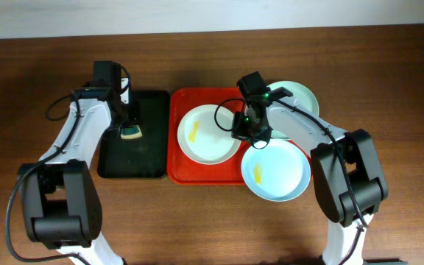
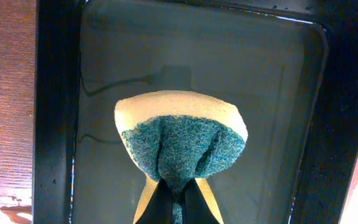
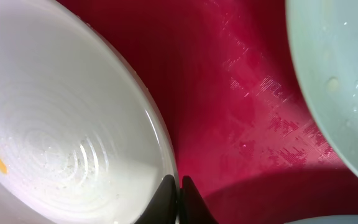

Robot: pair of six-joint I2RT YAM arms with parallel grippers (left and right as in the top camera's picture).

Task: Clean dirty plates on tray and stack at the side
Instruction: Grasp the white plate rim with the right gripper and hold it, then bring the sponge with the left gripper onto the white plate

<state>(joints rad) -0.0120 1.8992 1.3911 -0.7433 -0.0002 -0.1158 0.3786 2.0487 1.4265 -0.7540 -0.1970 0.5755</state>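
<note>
Both arms extended; left jaws pinch sponge [image 2: 179,146], right jaws pinch white plate [image 1: 206,143]

Three plates crowd the red tray [image 1: 190,171]: white plate [image 1: 206,136] at 9 o'clock, mint plate [image 1: 304,99] at 1, blue plate [image 1: 274,173] at 5. The surface [image 1: 197,221] lies open at 6; the black tray [image 1: 135,158] blocks 9.

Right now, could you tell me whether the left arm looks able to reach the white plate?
Probably yes: the left gripper holds the sponge over the black tray beside the white plate, nothing stands between them, and the right gripper pinches only its far rim.
</note>
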